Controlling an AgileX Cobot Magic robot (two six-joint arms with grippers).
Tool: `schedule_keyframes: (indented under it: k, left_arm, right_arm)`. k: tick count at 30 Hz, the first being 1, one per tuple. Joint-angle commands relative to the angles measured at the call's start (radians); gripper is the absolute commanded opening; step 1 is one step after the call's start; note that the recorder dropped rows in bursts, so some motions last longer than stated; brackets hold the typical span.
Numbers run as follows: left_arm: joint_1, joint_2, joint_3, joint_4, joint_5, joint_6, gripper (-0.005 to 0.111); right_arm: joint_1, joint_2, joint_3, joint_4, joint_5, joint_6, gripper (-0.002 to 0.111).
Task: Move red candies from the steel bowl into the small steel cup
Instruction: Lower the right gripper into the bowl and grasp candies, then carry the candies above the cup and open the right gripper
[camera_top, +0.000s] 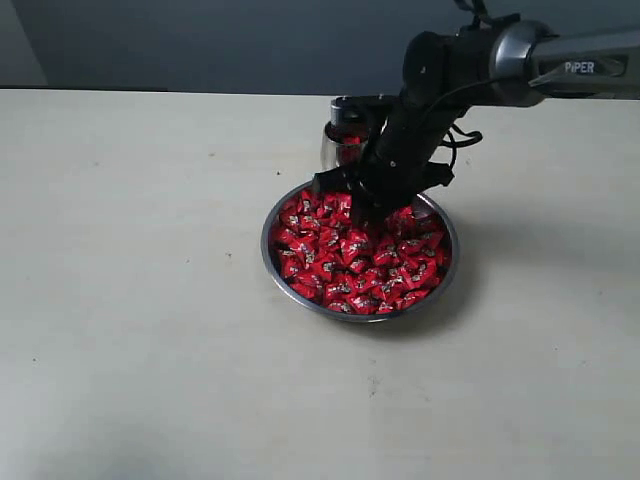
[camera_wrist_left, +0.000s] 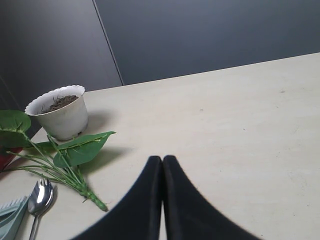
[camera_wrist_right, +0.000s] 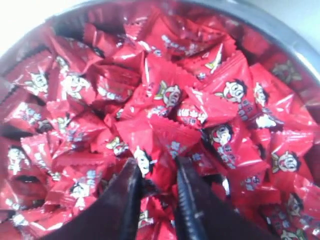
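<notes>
Right pincer (camera_wrist_right: 156, 170) of mine is down in the steel bowl (camera_top: 330, 312), tips buried among the red candies (camera_top: 360, 255). The jaws are drawn in narrow with one wrapper wedged between them, so I judge that candy pinched, though it lies in the heap and I cannot see it clear of its neighbours. The pile comes close to the bowl's rim, and the pinch sits in the half farthest from the exterior camera.

What matters for the carry is where the small steel cup (camera_top: 345, 142) stands. It is just past the bowl's far rim, half hidden behind my right arm, and very near the pincer. I expect a straight lift and then a short pass over that rim, with little sideways travel.

Left pincer (camera_wrist_left: 162, 160) is clenched on nothing, fingertips together over bare table near a white flowerpot (camera_wrist_left: 60, 112), a leafy sprig (camera_wrist_left: 75, 150) and a spoon (camera_wrist_left: 40, 192). Neither bowl nor cup shows in its view, so my right arm is plainly the nearer one.
</notes>
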Motion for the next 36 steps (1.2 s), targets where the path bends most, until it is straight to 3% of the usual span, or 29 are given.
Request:
schedule_keyframes:
  k: [1, 17, 29, 36]
  left_arm:
    - [-0.003, -0.004, 0.001, 0.005, -0.011, -0.004, 0.0]
    - [-0.003, -0.004, 0.001, 0.005, -0.011, -0.004, 0.0]
    - [-0.003, -0.004, 0.001, 0.005, -0.011, -0.004, 0.0]
    - [-0.003, -0.004, 0.001, 0.005, -0.011, -0.004, 0.0]
  right_arm:
    - [-0.002, -0.054, -0.005, 0.001, 0.006, 0.002, 0.003]
    - [-0.002, -0.097, -0.02, -0.01, 0.041, -0.009, 0.003]
    - [-0.093, 0.025, -0.343, -0.006, 0.067, -0.009, 0.003]
    - [-0.093, 0.176, -0.538, 0.004, 0.089, -0.009, 0.003]
